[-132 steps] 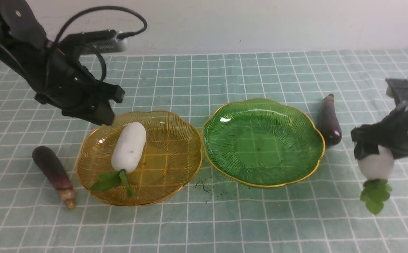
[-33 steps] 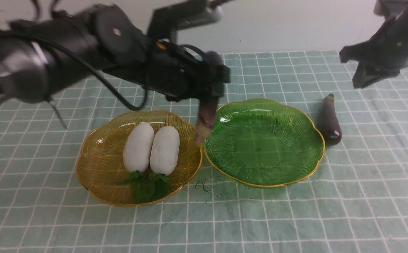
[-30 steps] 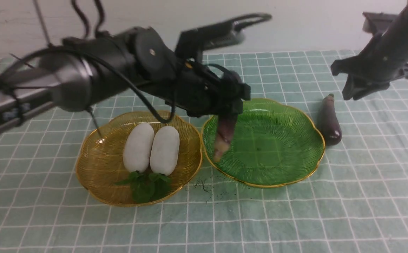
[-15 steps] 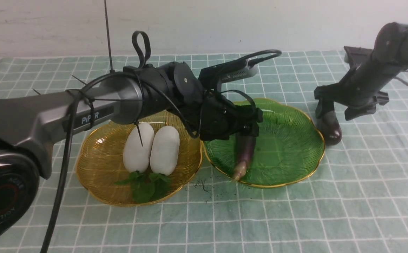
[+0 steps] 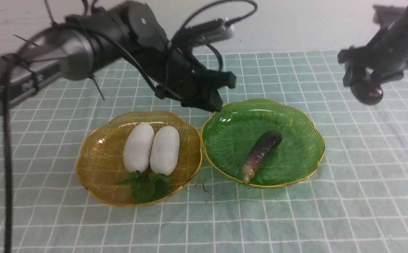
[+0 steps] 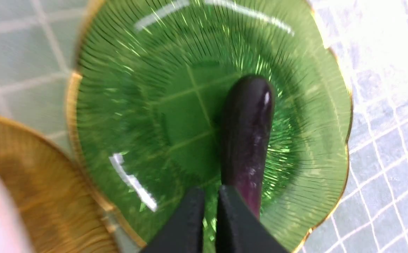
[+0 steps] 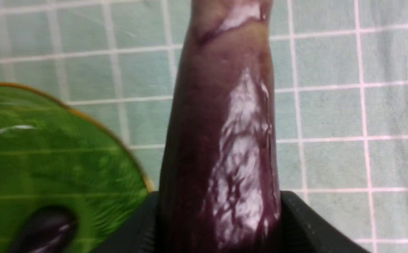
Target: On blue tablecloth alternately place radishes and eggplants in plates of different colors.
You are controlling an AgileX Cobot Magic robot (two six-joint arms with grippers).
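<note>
Your right gripper [image 5: 364, 80] is clamped on the glossy eggplant [image 7: 221, 140], aloft to the right of the green plate [image 5: 297, 138]. Set it down low on the ribbed glass beside the tan-tipped eggplant [image 5: 262, 151], because that smooth, rounded body may roll. Your left gripper [image 6: 210, 198] hovers over the plate's far-left rim, pinched together and empty.

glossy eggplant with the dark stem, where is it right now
The glossy eggplant is at the far right of the front view, held above the blue tablecloth by the right end effector, right of the green plate holding the other eggplant.
</note>
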